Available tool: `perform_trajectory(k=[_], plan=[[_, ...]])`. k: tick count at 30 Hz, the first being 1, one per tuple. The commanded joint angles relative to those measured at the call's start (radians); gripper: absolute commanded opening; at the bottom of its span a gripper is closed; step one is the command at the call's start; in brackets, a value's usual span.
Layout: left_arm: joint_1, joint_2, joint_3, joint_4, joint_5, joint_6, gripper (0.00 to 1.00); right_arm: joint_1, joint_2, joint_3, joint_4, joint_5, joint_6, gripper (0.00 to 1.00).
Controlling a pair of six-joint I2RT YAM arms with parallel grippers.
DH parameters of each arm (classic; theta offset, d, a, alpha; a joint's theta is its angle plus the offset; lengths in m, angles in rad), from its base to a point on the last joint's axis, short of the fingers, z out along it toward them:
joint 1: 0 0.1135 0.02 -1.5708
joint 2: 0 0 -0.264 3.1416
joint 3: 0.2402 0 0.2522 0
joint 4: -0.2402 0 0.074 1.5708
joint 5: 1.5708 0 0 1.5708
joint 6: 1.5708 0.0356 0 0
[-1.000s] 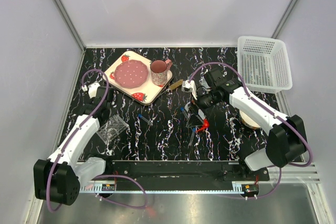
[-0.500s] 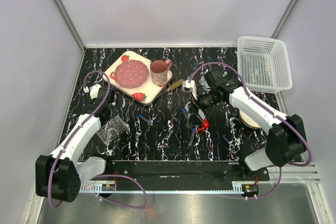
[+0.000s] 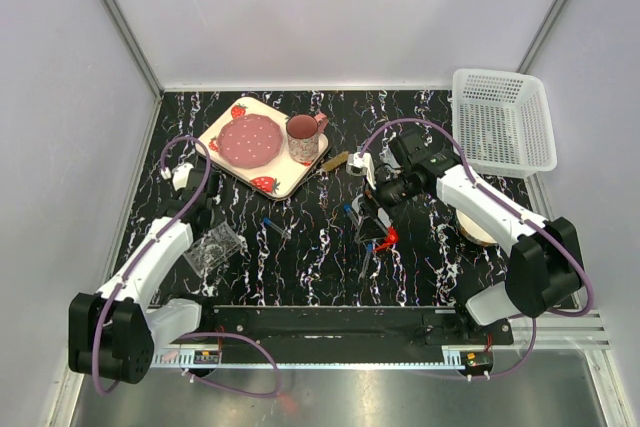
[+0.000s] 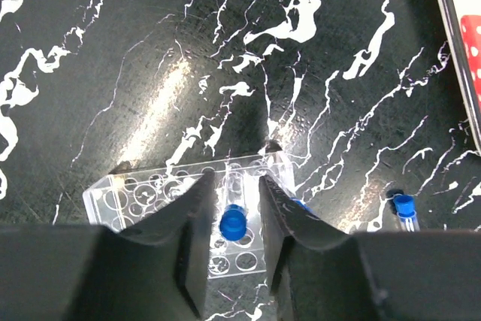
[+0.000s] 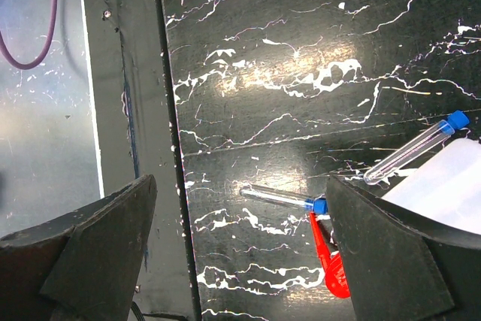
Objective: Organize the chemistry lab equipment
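The clear plastic tube rack [image 4: 150, 202] lies on the black marble table, also seen in the top view [image 3: 213, 248]. A blue-capped tube [image 4: 234, 221] stands in it. My left gripper [image 4: 234, 180] straddles that tube with a small gap on each side, open; in the top view it is over the rack's far end [image 3: 196, 219]. My right gripper [image 5: 240, 186] is wide open and empty above a lying blue-capped tube [image 5: 279, 197] and the squeeze bottle's red cap [image 5: 328, 261]. Another tube [image 5: 417, 148] rests beside the translucent bottle [image 5: 451, 186].
A loose tube [image 3: 277, 227] lies mid-table, another [image 4: 404, 208] right of the rack. A wooden-handled tool [image 3: 335, 161] lies by the strawberry tray [image 3: 268, 184] with its mug [image 3: 303, 137]. A white basket [image 3: 503, 132] stands back right. A cream bowl [image 3: 474, 229] sits under my right arm.
My left arm has shifted slightly over the rack, and the rack has moved a little. The right arm has not moved.
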Motion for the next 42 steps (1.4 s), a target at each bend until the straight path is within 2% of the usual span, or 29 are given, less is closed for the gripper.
perform_trajectory(k=[1, 6, 16, 19, 20, 23, 28, 34, 42], plan=[[0.007, -0.052, 0.011, 0.004, 0.01, -0.014, 0.36, -0.01, 0.003, 0.002, 0.013, -0.022, -0.021, 0.99], [0.007, -0.101, 0.031, -0.045, 0.013, -0.017, 0.44, -0.01, 0.004, 0.002, 0.014, -0.022, -0.021, 1.0], [0.006, -0.231, 0.116, -0.149, 0.025, -0.007, 0.67, -0.013, 0.01, 0.007, 0.016, 0.007, -0.018, 1.0], [0.006, -0.288, 0.121, -0.143, 0.068, 0.018, 0.77, -0.013, 0.018, 0.012, 0.016, 0.012, -0.007, 1.0], [0.007, -0.309, 0.12, -0.117, 0.127, 0.034, 0.8, -0.014, 0.021, 0.013, 0.016, 0.014, -0.004, 0.99], [0.007, -0.299, 0.116, -0.083, 0.25, 0.12, 0.81, -0.013, 0.038, 0.019, 0.016, 0.014, 0.011, 0.99], [0.006, -0.15, 0.189, -0.143, 0.292, 0.217, 0.79, -0.014, 0.065, 0.025, 0.016, 0.017, 0.019, 1.0], [-0.023, 0.048, 0.264, -0.203, 0.221, 0.268, 0.71, -0.013, 0.072, 0.018, 0.016, 0.024, 0.014, 1.0], [-0.069, 0.163, 0.321, -0.238, 0.125, 0.3, 0.59, -0.014, 0.081, 0.016, 0.016, 0.02, 0.007, 1.0]])
